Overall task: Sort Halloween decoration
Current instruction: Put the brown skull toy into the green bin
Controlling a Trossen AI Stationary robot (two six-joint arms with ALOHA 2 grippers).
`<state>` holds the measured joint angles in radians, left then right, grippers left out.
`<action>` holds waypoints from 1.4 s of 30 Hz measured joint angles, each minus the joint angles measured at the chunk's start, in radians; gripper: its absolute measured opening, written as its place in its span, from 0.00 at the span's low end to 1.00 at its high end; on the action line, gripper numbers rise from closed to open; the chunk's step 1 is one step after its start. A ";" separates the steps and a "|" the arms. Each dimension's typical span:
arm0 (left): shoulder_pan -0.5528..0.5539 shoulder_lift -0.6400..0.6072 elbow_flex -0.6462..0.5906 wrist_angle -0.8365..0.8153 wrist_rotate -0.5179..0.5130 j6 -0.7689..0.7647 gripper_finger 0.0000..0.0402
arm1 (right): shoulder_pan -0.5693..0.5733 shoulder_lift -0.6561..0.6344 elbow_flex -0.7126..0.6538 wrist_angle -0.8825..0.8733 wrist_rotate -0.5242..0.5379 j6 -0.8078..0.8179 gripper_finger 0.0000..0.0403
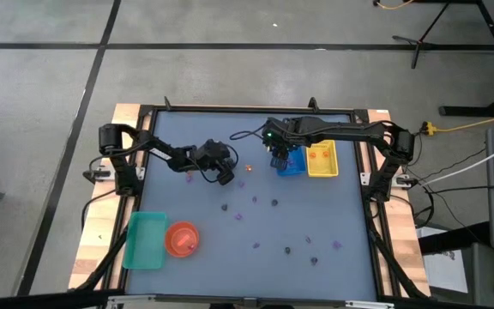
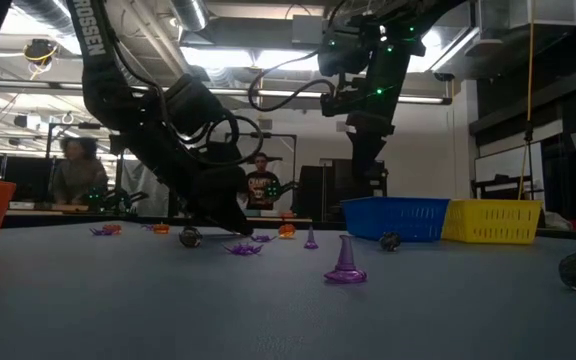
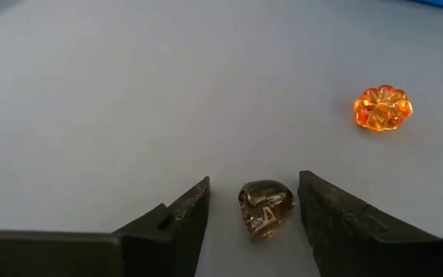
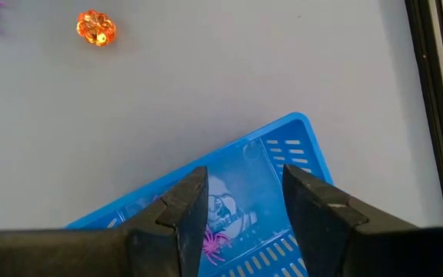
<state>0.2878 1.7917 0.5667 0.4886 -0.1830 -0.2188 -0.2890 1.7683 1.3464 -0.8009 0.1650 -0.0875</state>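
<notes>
Only your left wrist view shows the dark skull (image 3: 266,208) on the counter (image 3: 129,100) between your left tool's (image 3: 254,211) spread fingers, untouched. Your right tool (image 4: 244,204), parted and empty, hangs over the blue tray (image 4: 283,154) holding a purple spider (image 4: 212,242).

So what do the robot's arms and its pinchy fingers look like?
Both arms are dark, nearly black, built from jointed chunky segments with thin black cables looping along them. The left arm has white letters printed on it, and small green lights glow on the right arm. The left gripper and right gripper each have two dark, flat, wedge-shaped fingers.
</notes>
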 joint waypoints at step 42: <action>-0.001 0.001 -0.002 -0.001 -0.012 -0.010 0.19 | 0.000 0.000 0.000 0.000 -0.001 0.000 0.42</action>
<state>0.2871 1.7931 0.5648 0.4875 -0.1955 -0.2283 -0.2890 1.7683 1.3464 -0.8009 0.1642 -0.0872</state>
